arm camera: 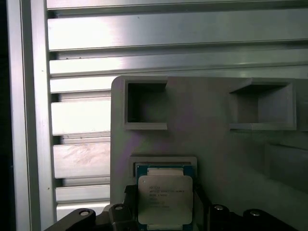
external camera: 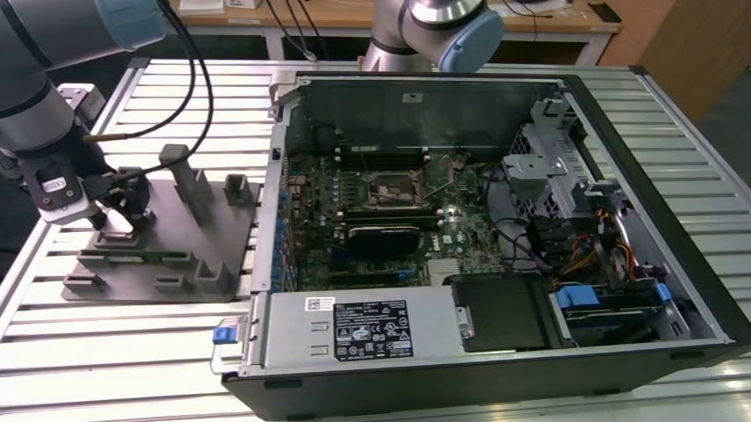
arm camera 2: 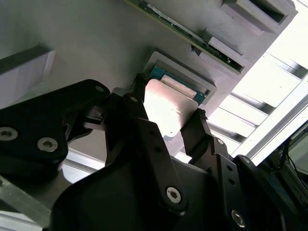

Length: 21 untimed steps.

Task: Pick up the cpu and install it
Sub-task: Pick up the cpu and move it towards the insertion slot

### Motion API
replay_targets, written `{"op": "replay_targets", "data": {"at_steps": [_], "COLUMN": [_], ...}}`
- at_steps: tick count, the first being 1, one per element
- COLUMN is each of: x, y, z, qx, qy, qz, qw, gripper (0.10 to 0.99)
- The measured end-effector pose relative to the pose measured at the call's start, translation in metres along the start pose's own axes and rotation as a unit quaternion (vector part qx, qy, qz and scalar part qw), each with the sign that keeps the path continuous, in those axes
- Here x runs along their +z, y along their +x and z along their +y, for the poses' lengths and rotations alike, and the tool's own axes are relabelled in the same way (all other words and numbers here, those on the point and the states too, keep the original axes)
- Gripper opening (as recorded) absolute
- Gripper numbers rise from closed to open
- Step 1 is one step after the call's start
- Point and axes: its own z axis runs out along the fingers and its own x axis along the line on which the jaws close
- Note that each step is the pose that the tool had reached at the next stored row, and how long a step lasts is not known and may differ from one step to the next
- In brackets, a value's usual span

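Observation:
The cpu [arm camera: 165, 199] is a small square chip with a shiny silver top and a greenish rim. It sits at a framed pocket [arm camera: 163, 160] of the grey fixture plate [external camera: 229, 230], at the exterior view's left. My gripper [external camera: 118, 224] stands over that pocket, its black fingers [arm camera 2: 137, 98] pressed against two opposite edges of the cpu [arm camera 2: 166, 108]. I cannot tell whether the chip rests in the pocket or is raised a little. The motherboard socket [external camera: 393, 186] lies open inside the computer case, well to the exterior view's right.
The open computer case [external camera: 657, 176] holds the motherboard, cables and drive bays. Upright grey blocks [external camera: 188, 180] stand on the fixture plate near the gripper, and a green memory stick [external camera: 135, 258] lies along it. The plate has open pockets [arm camera: 146, 106]. The table is slatted aluminium [external camera: 141, 369].

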Motion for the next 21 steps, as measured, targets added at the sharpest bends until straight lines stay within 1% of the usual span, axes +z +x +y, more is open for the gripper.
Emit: {"op": "replay_targets", "data": {"at_steps": [5, 8, 21], "x": [-0.0002, -0.003, -0.0233], "y": [0.0, -0.0001, -0.0006], "z": [0.0, 0.0001, 0.0008], "qx": [0.0, 0.0, 0.0], "qy": [0.0, 0.0, 0.0], "qz": [0.0, 0.0, 0.0], "qw": [1.0, 1.0, 1.0], "gripper": [0.545, 0.545, 0.545]}}
